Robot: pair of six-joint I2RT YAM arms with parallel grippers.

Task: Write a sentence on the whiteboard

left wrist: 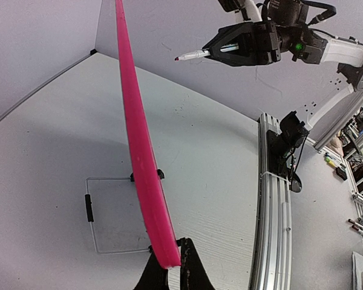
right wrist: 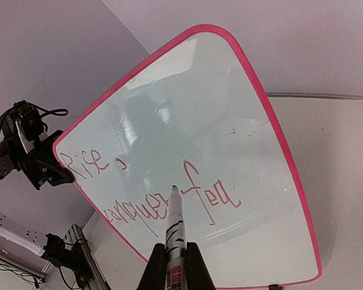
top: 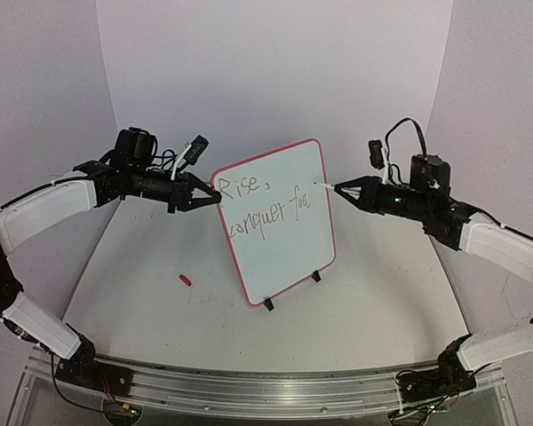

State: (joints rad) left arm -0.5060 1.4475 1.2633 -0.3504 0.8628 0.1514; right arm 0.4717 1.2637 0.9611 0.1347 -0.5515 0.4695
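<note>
Left fingers (top: pixel 196 190) tight on the whiteboard (top: pixel 284 257) edge, right fingers (top: pixel 355 190) tight around a marker (right wrist: pixel 175 222); the sentence (top: pixel 266 217) "Rise, conquer fea"

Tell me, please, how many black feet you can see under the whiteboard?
2. The near foot sits under the lower-left corner of the whiteboard; the far foot sits under its lower-right corner. Others behind the board may be hidden.

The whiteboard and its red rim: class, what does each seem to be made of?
The whiteboard looks like smooth, glossy coated board or plastic: pale reflections streak across it. The red rim is probably moulded plastic, evenly coloured and duller.
</note>
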